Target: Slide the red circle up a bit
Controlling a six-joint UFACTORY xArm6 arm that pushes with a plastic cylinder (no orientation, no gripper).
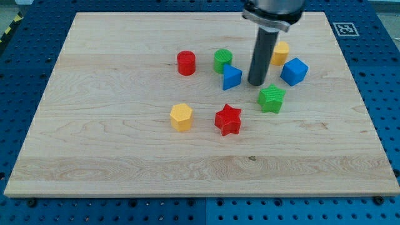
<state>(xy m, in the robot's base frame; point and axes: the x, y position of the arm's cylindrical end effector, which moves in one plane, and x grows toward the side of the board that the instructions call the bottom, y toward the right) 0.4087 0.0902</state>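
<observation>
My tip [256,84] sat at three o'clock of the red circle [185,63]; a rod was fitted as the end effector. Best approach: circle to its six o'clock, nudge gently.

I had only one camera on the rig, and it looked down at the wooden board [125,144] from above and from the side of the view's bottom edge, tilted forward, so the board's far edge appeared narrower than its near one. It sat far enough back that nearly the whole board fitted in frame, with blue perforated table [387,75] showing on every side (the near corners were just cut off). The arm's rod [262,56] entered from the view's top, its upper part cropped by the frame. A fiducial marker [344,29] lay at the board's far right corner. No second view shared anything.
</observation>
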